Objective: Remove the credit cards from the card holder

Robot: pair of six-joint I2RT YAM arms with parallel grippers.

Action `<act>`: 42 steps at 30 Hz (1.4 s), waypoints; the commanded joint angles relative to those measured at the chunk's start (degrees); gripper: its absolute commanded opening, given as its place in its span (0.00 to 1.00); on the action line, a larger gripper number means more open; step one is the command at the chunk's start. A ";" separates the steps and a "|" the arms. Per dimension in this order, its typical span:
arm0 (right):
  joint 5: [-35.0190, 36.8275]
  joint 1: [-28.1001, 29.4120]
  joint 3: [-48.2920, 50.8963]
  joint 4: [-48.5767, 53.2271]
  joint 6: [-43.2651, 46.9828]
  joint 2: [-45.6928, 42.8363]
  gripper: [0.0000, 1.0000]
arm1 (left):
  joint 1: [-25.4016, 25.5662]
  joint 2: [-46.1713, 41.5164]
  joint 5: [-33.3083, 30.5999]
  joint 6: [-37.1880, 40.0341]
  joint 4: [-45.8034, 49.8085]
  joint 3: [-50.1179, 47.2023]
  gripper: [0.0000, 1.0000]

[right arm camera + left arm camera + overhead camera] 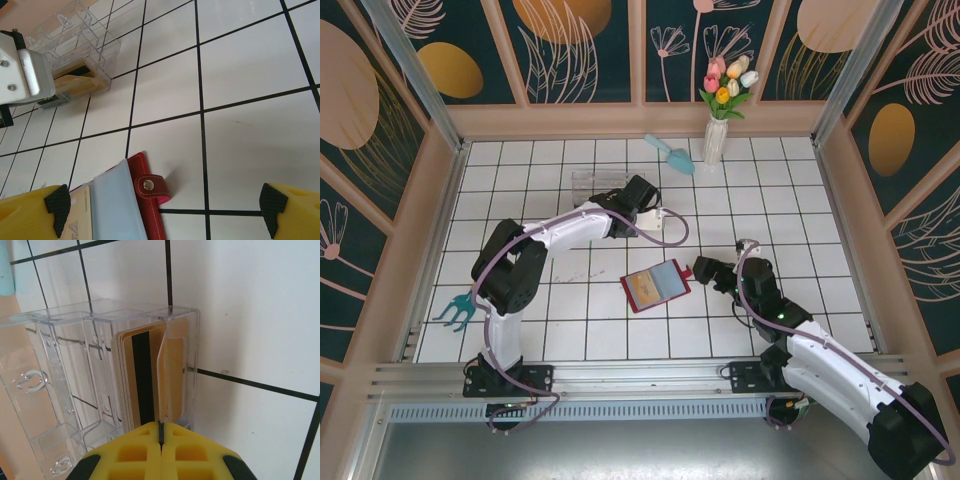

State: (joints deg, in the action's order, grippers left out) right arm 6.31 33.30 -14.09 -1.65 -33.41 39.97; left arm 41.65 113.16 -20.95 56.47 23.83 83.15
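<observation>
While the right gripper (165,204) hangs wide open and empty over the red stitched card holder (141,172), which lies open near the middle of the surface (240,75), it should pinch one thin, slick card squarely. The left gripper (161,427), closed, sits at stiff gold credit cards (127,385) upright in a clear box (65,390) farther back.

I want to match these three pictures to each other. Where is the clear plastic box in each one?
Top external: the clear plastic box lies on the far tiles, left of centre, at the tip of the left gripper.
Left wrist: box large, left and centre, just beyond that gripper's shut yellow fingers.
Right wrist: box small, top left corner.
Shared landmark: the gold cards stacked in the box's end compartment, in both wrist views.
</observation>
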 commanded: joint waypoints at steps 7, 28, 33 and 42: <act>-1.21 -0.70 1.37 -2.68 -0.72 0.55 0.99 | 0.51 -1.42 1.19 -0.49 -0.92 1.30 0.00; -1.21 -0.77 1.46 -2.25 -1.29 0.46 0.99 | -2.98 2.67 2.82 -1.00 -4.74 -0.06 0.00; -1.12 -0.78 1.41 -2.03 -1.45 0.47 0.99 | -3.13 3.50 2.93 -0.92 -5.88 0.08 0.00; -1.03 -0.87 1.23 -1.79 -1.57 0.73 0.99 | -3.42 4.73 3.03 -1.16 -8.30 -0.63 0.00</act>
State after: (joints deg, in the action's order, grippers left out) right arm 5.89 32.97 -13.32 -2.74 -33.85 40.47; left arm 38.76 116.40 -18.41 56.23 17.67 83.35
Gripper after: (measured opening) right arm 0.989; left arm 0.068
